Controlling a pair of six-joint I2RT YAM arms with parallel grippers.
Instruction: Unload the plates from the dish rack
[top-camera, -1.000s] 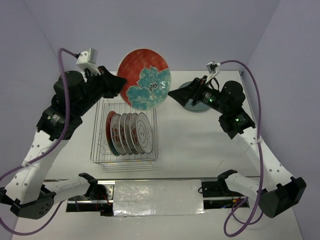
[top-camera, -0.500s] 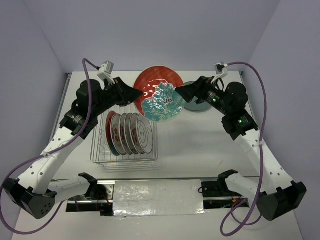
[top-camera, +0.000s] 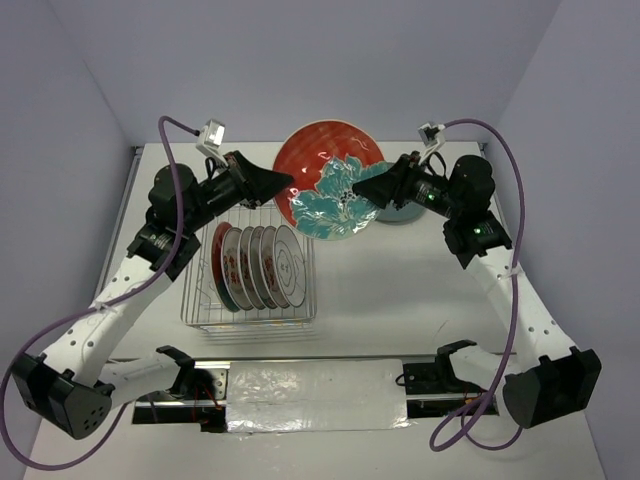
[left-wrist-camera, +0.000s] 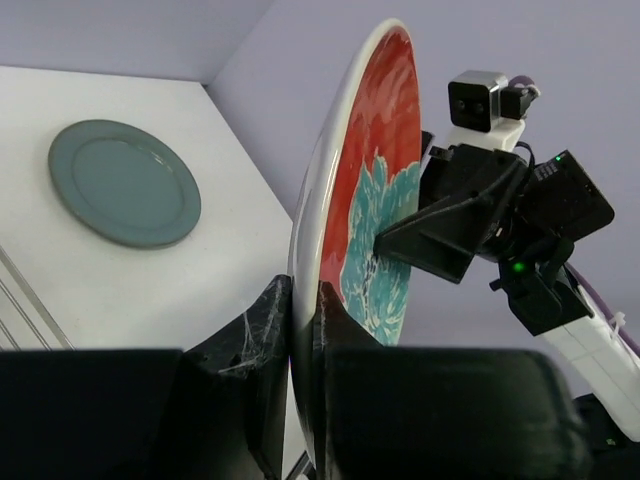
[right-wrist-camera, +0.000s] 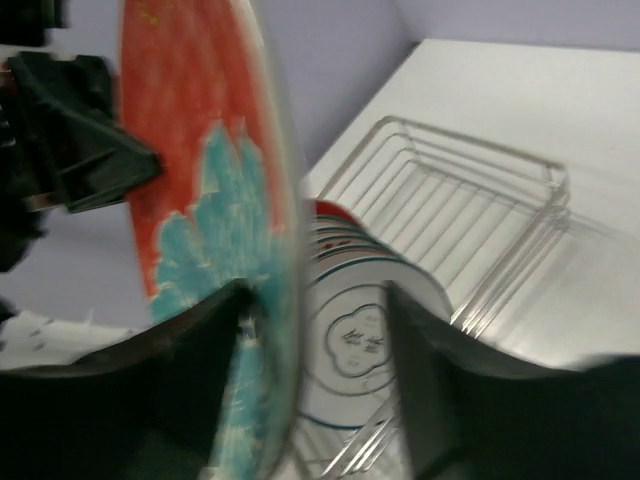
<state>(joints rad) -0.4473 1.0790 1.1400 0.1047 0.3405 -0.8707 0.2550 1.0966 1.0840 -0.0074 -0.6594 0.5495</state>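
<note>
A red plate with a teal flower (top-camera: 335, 180) hangs upright in the air between the two arms. My left gripper (top-camera: 285, 183) is shut on its left rim (left-wrist-camera: 303, 300). My right gripper (top-camera: 362, 190) straddles the opposite rim (right-wrist-camera: 315, 295). One finger lies against the painted face (right-wrist-camera: 200, 170), and the other stands off behind the plate, so the jaws are still open. Several more plates (top-camera: 262, 265) stand on edge in the silver wire dish rack (top-camera: 195, 300), below and to the left of the held plate. The right wrist view shows them (right-wrist-camera: 360, 330) behind the rim.
A grey-green plate (top-camera: 400, 213) lies flat on the table at the back right, partly hidden by my right gripper, and shows whole in the left wrist view (left-wrist-camera: 125, 182). The back part of the rack (right-wrist-camera: 480, 165) holds no plates.
The left arm has carried the red plate rightward and lower. The right gripper has come onto its right rim, and its jaws have narrowed.
</note>
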